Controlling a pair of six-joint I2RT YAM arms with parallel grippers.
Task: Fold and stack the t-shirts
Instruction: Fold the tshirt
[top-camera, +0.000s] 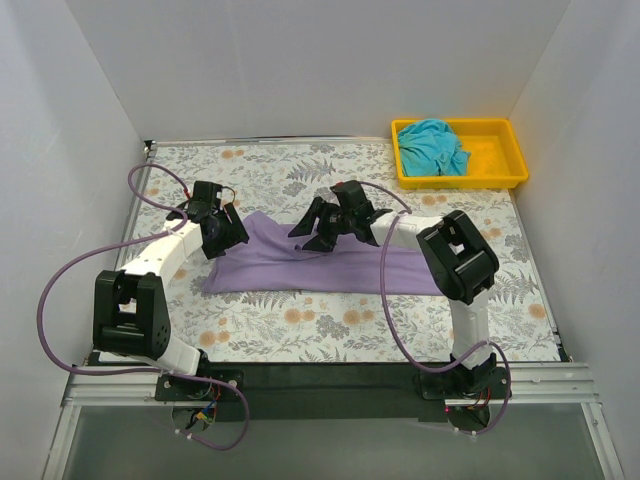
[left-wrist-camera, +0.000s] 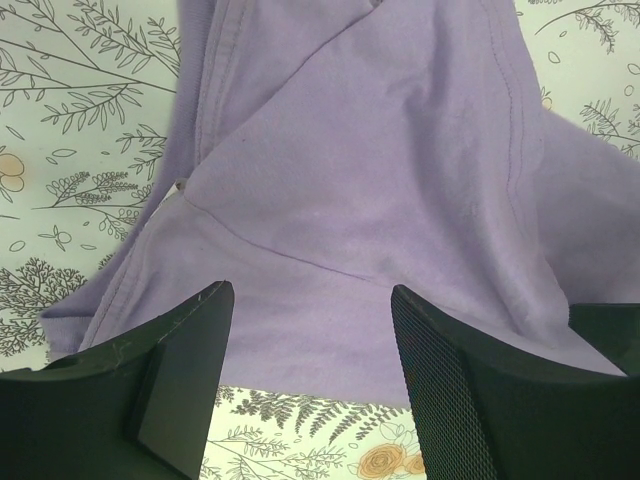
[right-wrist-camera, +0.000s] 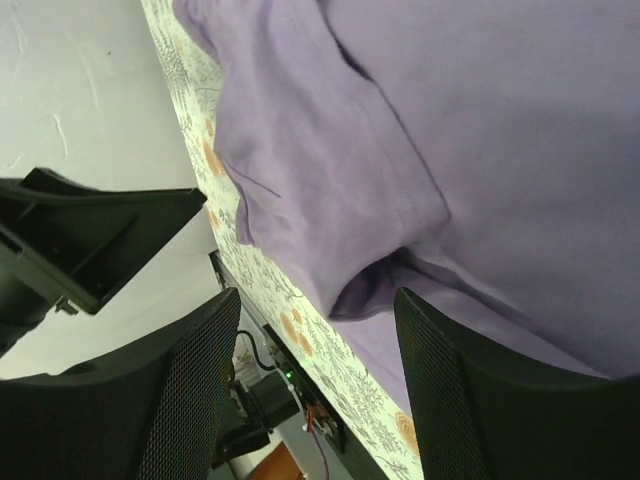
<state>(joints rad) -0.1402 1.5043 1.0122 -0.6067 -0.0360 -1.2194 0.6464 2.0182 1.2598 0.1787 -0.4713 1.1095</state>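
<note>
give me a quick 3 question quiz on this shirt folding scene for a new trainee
1. True or false: the teal t-shirt lies in the yellow tray.
2. Where is the lavender t-shirt? A) draped over an arm B) lying on the floral table C) in the tray
3. Fill in: the left tool and the right tool both stand ____ above the lavender t-shirt.
Key: 1 true; 2 B; 3 open
</note>
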